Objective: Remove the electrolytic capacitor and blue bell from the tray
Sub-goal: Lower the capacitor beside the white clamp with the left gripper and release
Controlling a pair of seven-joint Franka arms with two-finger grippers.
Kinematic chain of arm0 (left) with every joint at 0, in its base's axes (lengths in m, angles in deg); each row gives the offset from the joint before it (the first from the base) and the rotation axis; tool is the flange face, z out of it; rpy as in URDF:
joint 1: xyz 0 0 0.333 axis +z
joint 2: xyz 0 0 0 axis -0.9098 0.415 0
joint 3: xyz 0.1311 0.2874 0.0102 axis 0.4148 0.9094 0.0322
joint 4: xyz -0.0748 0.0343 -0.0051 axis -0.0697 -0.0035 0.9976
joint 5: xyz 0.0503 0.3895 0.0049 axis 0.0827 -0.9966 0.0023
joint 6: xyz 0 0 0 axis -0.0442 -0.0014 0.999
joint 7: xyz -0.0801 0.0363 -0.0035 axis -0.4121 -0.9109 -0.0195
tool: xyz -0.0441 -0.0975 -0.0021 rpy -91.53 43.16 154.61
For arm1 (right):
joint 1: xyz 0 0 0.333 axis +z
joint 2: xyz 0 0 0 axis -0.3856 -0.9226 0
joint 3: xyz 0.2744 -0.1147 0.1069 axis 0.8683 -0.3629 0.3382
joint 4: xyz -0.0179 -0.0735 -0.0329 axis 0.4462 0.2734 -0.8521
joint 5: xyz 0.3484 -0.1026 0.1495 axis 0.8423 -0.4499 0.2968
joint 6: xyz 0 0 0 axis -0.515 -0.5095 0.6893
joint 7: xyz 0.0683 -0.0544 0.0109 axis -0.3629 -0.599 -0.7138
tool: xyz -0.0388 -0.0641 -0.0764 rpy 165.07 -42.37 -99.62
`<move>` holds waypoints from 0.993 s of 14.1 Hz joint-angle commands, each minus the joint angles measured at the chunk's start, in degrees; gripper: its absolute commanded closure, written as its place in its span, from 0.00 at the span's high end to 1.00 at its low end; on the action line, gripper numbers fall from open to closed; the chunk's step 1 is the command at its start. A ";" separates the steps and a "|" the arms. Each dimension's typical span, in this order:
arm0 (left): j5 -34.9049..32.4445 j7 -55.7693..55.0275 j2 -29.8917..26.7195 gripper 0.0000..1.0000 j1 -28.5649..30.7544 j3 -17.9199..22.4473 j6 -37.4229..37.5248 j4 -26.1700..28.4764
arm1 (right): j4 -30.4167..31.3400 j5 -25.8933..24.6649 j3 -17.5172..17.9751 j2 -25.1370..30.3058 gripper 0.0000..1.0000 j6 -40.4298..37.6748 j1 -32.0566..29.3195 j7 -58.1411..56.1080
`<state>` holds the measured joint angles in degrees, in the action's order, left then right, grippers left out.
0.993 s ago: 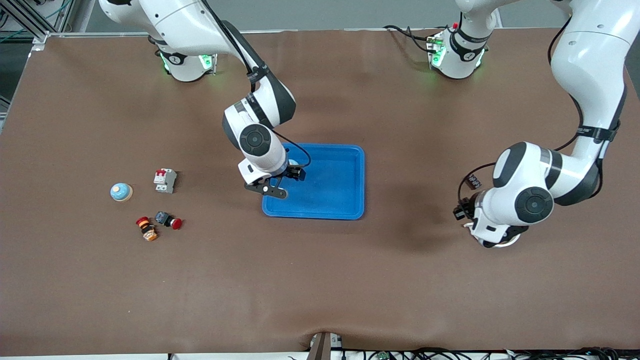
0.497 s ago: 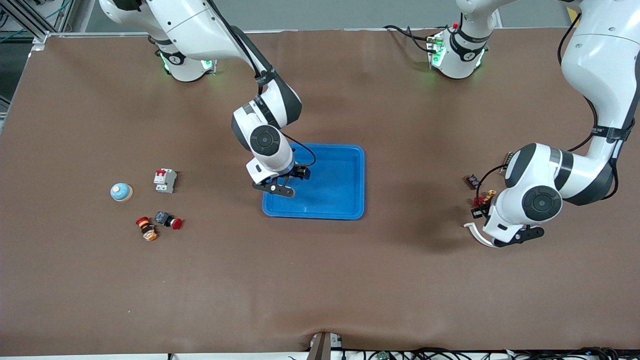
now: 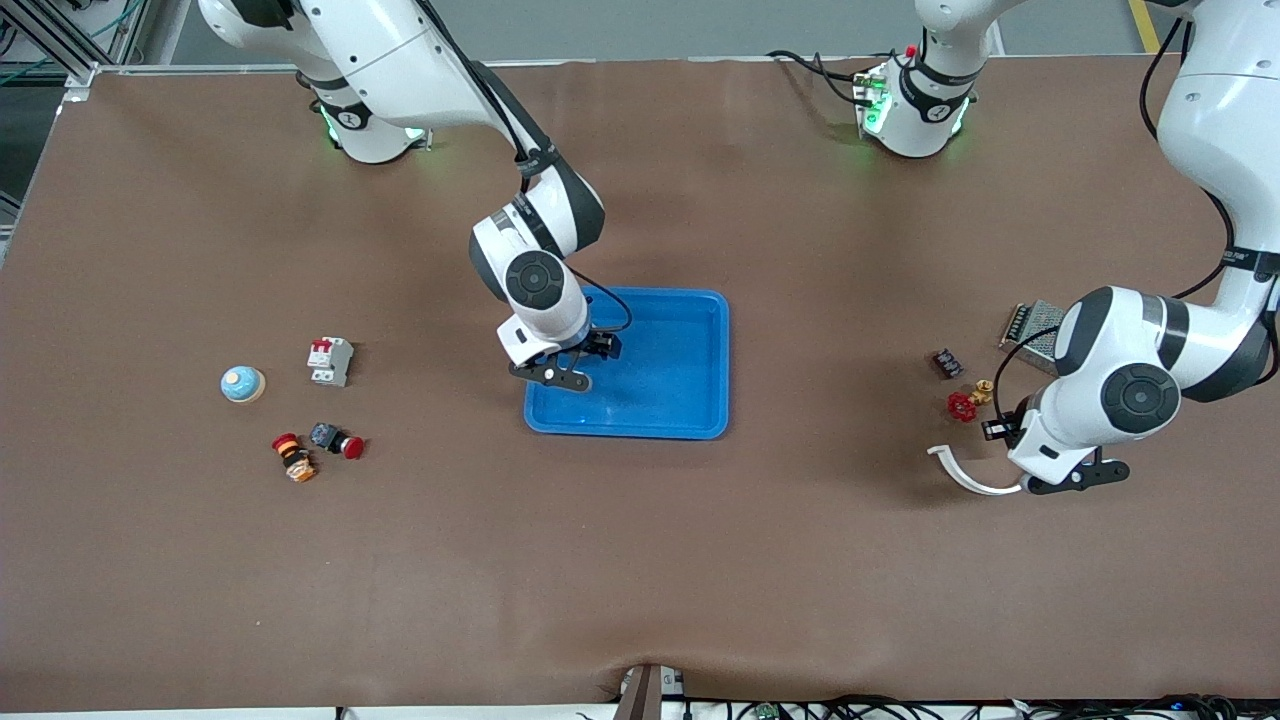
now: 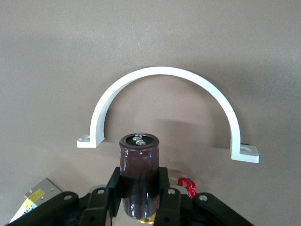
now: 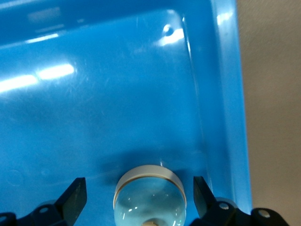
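A dark maroon capacitor point(image 4: 138, 155) with silver terminals on its end sits clamped between the black fingers of my left gripper point(image 4: 139, 186). That left gripper point(image 3: 1075, 478) hangs over the table beside a white half-round clamp point(image 3: 965, 475), at the left arm's end. A light-blue dome bell point(image 5: 149, 197) with a beige base stands in the blue tray point(image 5: 117, 70), close to a corner. My right gripper point(image 5: 139, 188) is open, one finger on each side of the bell and not touching it. In the front view the right gripper point(image 3: 560, 378) covers the bell, over the tray point(image 3: 660, 380).
The white clamp point(image 4: 164, 75) lies flat below the capacitor. Near it are a red valve handle point(image 3: 962, 406), a small dark part point(image 3: 945, 363) and a metal mesh box point(image 3: 1030, 325). Toward the right arm's end lie another blue dome bell point(image 3: 242, 383), a breaker point(image 3: 330, 360) and red push buttons point(image 3: 340, 440).
The left arm has swung toward its own end of the table with the capacitor, uncovering the clamp and small parts. The right gripper shifted slightly over the tray.
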<state>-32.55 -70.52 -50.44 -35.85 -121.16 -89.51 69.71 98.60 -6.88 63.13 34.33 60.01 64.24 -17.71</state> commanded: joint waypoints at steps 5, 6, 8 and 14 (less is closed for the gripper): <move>-3.42 -0.08 0.86 0.00 1.57 -0.10 -8.55 3.97 | 1.50 -0.23 -0.70 0.30 1.00 0.84 0.98 0.84; -4.21 -0.08 1.56 0.00 2.18 -0.10 -9.08 4.06 | 1.85 -0.23 -0.70 0.30 1.00 0.84 0.98 0.84; -4.39 -0.08 2.27 0.00 2.53 -0.10 -10.66 4.23 | 2.29 -0.23 -0.79 0.48 1.00 1.11 1.07 0.84; -4.39 -0.17 3.94 0.00 2.09 -0.10 -13.04 4.23 | 2.47 -0.23 -0.70 0.65 1.00 1.11 1.42 0.93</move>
<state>-35.49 -70.52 -46.41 -34.20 -120.76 -101.47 73.37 100.32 -6.88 62.98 34.24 60.62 64.80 -17.69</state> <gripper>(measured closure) 0.661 0.000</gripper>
